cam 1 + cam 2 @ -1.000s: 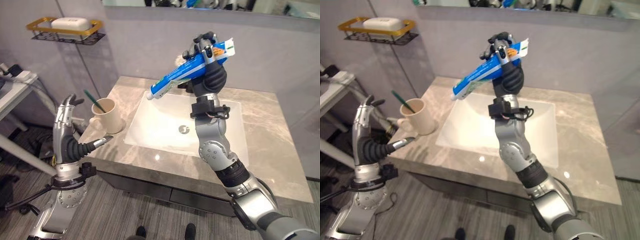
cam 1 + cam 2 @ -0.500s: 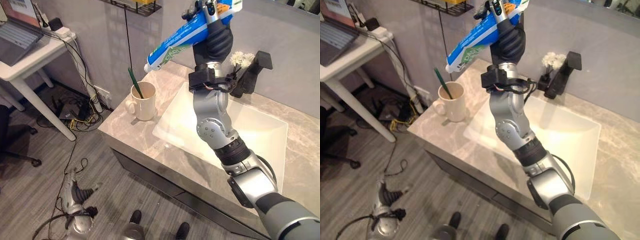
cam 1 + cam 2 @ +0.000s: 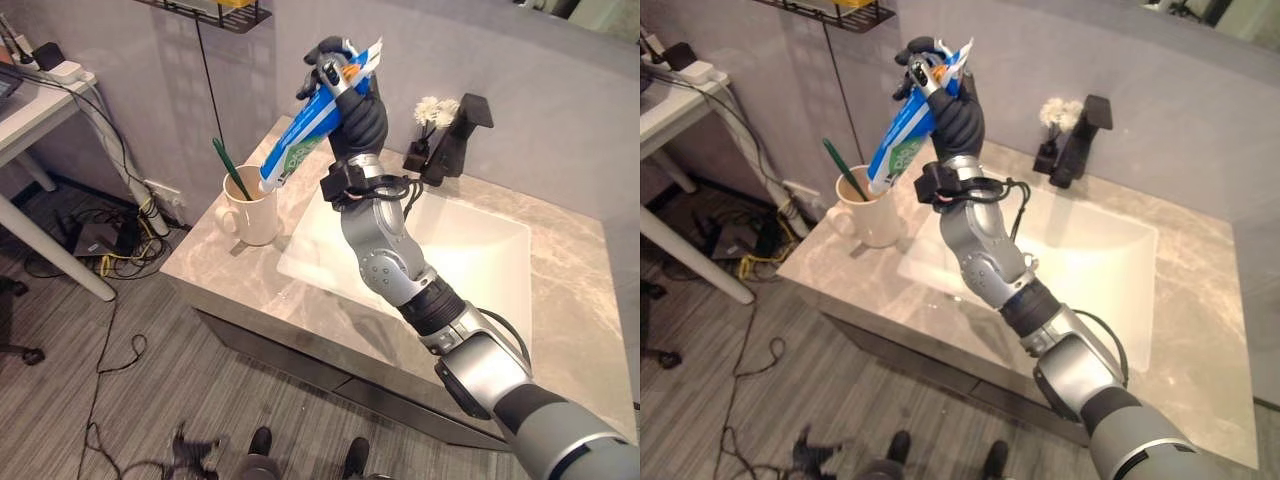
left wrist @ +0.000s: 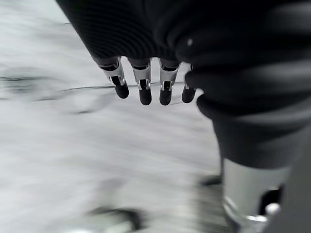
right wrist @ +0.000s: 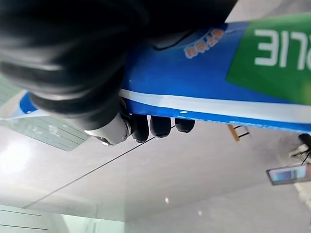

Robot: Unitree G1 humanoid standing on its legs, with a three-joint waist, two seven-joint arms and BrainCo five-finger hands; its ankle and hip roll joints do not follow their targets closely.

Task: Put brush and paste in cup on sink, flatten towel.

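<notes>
Right hand (image 3: 345,95) grips a blue toothpaste tube (image 3: 305,135) slanting cap-down toward the cup (image 3: 250,205); left hand (image 4: 146,82) in its wrist view hangs with straight, empty fingers

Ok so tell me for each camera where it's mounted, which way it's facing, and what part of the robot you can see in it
Left eye view: head camera, looking down at the sink; right hand holds toothpaste tube above cup.
Right eye view: same scene from slightly aside.
Left wrist view: on the left wrist, facing blurred floor; left hand.
Right wrist view: on the right wrist, facing upward past the tube.
Both eyes and the right wrist share the tube.
</notes>
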